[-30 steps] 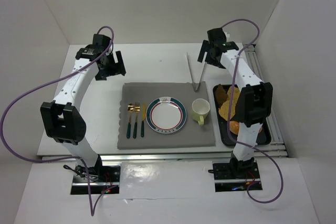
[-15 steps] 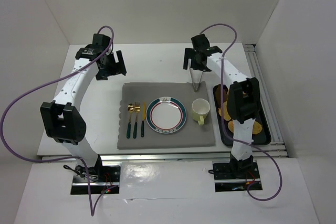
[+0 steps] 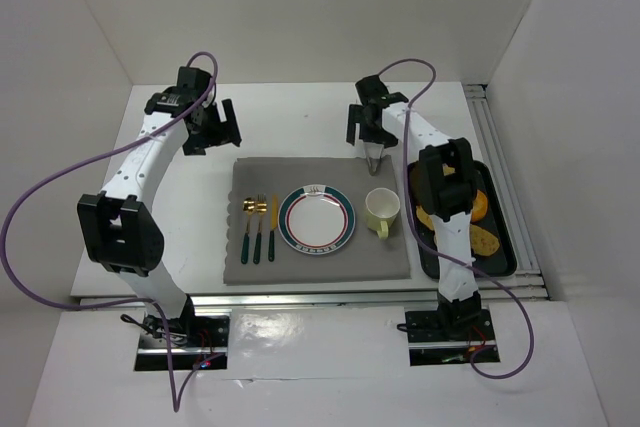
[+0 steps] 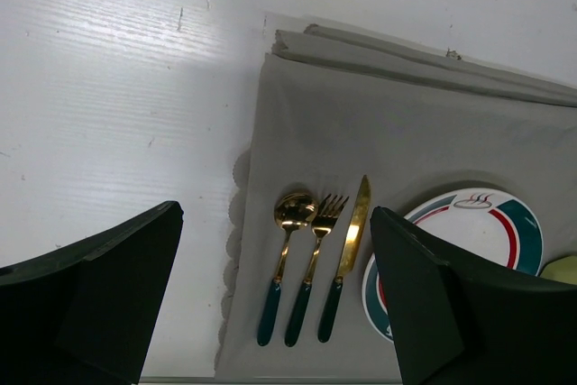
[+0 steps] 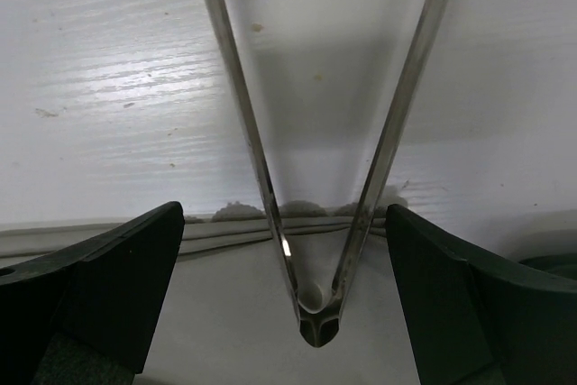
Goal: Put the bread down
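Several golden-brown bread pieces (image 3: 480, 205) lie in a black tray (image 3: 503, 267) at the right; my right arm hides part of them. Metal tongs (image 3: 373, 158) lie at the far edge of the grey mat (image 3: 320, 267), hinge end toward the plate. My right gripper (image 3: 368, 139) hangs over them, open. In the right wrist view the tongs (image 5: 317, 313) lie between the spread fingers (image 5: 99, 286), apart from both. My left gripper (image 3: 210, 127) is open and empty over the far left of the table. A white plate (image 3: 316, 219) with a green and red rim sits mid-mat.
A pale yellow cup (image 3: 383, 210) stands right of the plate. A gold spoon, fork and knife (image 3: 258, 227) with dark green handles lie left of it, also in the left wrist view (image 4: 315, 259). White walls enclose the table.
My right gripper has swung left from beyond the tray's far end to above the tongs and come down closer to them. The left arm has not moved.
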Controlling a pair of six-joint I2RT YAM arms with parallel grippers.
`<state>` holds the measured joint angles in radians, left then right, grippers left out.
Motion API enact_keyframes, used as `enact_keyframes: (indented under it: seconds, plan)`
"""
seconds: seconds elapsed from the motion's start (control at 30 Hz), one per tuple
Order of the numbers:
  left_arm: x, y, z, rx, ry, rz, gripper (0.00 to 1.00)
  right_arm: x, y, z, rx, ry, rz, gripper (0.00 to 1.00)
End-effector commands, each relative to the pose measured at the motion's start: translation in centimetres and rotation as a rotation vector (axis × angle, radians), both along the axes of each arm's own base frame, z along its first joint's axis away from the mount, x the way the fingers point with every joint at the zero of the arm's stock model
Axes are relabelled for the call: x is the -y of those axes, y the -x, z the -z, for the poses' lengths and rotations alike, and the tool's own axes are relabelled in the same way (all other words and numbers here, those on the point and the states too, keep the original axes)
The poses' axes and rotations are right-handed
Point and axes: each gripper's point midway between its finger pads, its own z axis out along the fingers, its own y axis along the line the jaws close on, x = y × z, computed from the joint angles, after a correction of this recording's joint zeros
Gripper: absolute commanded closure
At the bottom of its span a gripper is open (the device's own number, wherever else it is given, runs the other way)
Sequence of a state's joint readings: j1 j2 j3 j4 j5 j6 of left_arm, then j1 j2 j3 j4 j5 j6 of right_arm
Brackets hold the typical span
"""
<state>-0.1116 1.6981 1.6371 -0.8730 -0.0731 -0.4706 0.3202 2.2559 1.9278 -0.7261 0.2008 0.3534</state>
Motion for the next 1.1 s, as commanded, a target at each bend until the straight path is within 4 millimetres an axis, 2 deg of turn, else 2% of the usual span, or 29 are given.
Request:
enact_keyframes:
  seconds: [0.0, 0.1, 0.13, 0.33, 0.43, 0.5, 0.6, 0.7, 0.8, 0.83, 0.93, 0.97, 1.0, 1.03, 1.07]
  plan:
    - [-0.5, 0.3, -1.2, 0.037, -0.011, 0.002, 0.01, 1.3, 0.2, -1.0, 0.026, 0.033, 0.052, 0.00]
    - [-0.5, 0.3, -1.2, 0.037, -0.011, 0.002, 0.01, 1.8, 0.1, -0.8, 0.026, 0.033, 0.061, 0.00]
    - [-0.5, 0.3, -1.2, 0.037, -0.011, 0.002, 0.01, 1.8, 0.2, 0.4, 0.005, 0.041, 0.061, 0.00]
    - [-1.2, 0.3, -1.2, 0.040, -0.054, 0.000, 0.01, 1.7, -0.9, 0.6, 0.037, 0.054, 0.034, 0.00]
    - [-1.0, 0.1, -1.5, 0.049, -0.044, 0.005, 0.01, 1.4, -2.4, 1.8, 0.052, 0.039, 0.010, 0.09]
    - [-0.8, -0.2, -2.2, 0.066, -0.034, 0.010, 0.01, 1.7, -3.2, 2.1, 0.062, 0.036, 0.019, 0.13]
    - [-0.8, -0.3, -2.5, 0.075, -0.033, 0.010, 0.01, 1.1, -4.1, 2.1, 0.089, 0.013, 0.001, 0.23]
    - [-1.0, -0.3, -2.8, 0.076, -0.041, 0.005, 0.01, 1.0, -4.8, 1.5, 0.105, -0.009, -0.001, 0.40]
    - [-1.1, -0.3, -2.8, 0.077, -0.048, 0.000, 0.01, 1.0, -5.7, -1.3, 0.152, -0.011, 0.007, 0.58]
    - [-1.1, -0.4, -3.1, 0.086, -0.047, -0.001, 0.01, 1.6, -6.2, -3.7, 0.190, -0.021, 0.020, 0.62]
    - [-1.3, -0.5, -3.1, 0.087, -0.056, -0.007, 0.02, 2.0, -6.6, -8.2, 0.263, -0.034, 0.007, 0.64]
    - [-1.4, -0.6, -3.5, 0.098, -0.063, -0.013, 0.02, 2.0, -6.4, -10.9, 0.304, -0.039, 0.001, 0.64]
    - [-1.4, -0.7, -3.1, 0.089, -0.064, -0.012, 0.02, 2.9, -6.1, -12.2, 0.312, -0.039, 0.013, 0.64]
    - [-1.4, -0.7, -3.1, 0.089, -0.064, -0.012, 0.02, 2.8, -5.7, -13.2, 0.321, -0.048, 0.007, 0.64]
    - [-1.4, -0.9, -3.5, 0.098, -0.063, -0.013, 0.02, 3.8, -5.0, -15.6, 0.349, -0.053, 0.021, 0.64]
